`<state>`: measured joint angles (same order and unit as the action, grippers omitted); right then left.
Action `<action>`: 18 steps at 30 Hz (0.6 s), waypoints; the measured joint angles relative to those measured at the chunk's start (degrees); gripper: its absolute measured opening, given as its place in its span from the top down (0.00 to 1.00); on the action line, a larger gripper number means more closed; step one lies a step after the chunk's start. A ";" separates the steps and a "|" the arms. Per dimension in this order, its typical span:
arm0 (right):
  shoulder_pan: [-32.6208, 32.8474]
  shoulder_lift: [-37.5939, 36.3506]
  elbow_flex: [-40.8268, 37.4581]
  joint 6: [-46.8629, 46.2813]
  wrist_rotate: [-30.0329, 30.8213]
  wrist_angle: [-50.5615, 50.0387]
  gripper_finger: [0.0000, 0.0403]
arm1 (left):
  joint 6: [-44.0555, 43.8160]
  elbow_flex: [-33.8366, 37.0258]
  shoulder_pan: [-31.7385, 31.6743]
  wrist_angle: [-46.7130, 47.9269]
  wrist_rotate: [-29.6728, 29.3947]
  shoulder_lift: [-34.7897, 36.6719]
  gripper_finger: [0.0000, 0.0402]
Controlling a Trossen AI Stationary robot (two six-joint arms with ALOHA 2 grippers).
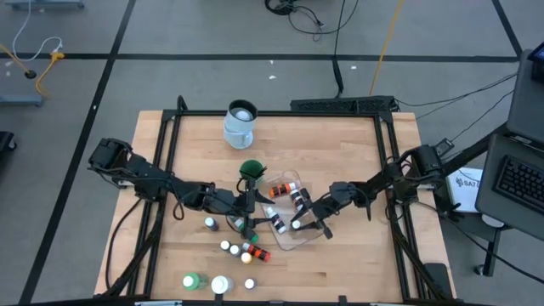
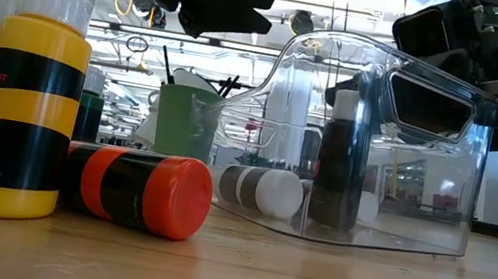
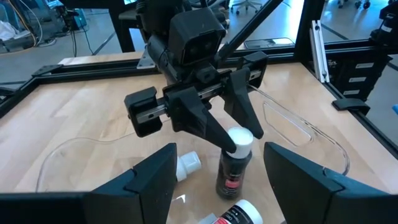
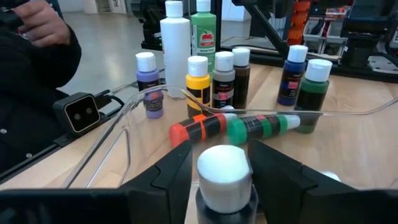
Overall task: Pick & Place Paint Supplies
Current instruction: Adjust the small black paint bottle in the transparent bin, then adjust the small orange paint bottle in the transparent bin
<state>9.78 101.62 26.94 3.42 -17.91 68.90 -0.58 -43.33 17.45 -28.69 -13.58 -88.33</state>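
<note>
A black paint bottle with a white cap stood upright inside the clear plastic tub near the table's middle. The right gripper was at its cap, fingers on either side; whether they pressed on it could not be told. Three more bottles lay on their sides in the tub. The left gripper hovered just beside the tub, jaws open and empty. Outside lay an orange bottle and a green bottle; a yellow bottle stood upright.
</note>
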 joint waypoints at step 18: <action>-0.02 -17.11 -0.35 0.65 -3.12 -1.58 0.62 | -10.50 -0.02 -2.90 0.34 1.60 0.00 0.39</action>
<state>9.76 84.52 26.59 4.07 -21.03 67.32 -11.08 -43.35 14.55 -28.35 -11.99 -88.33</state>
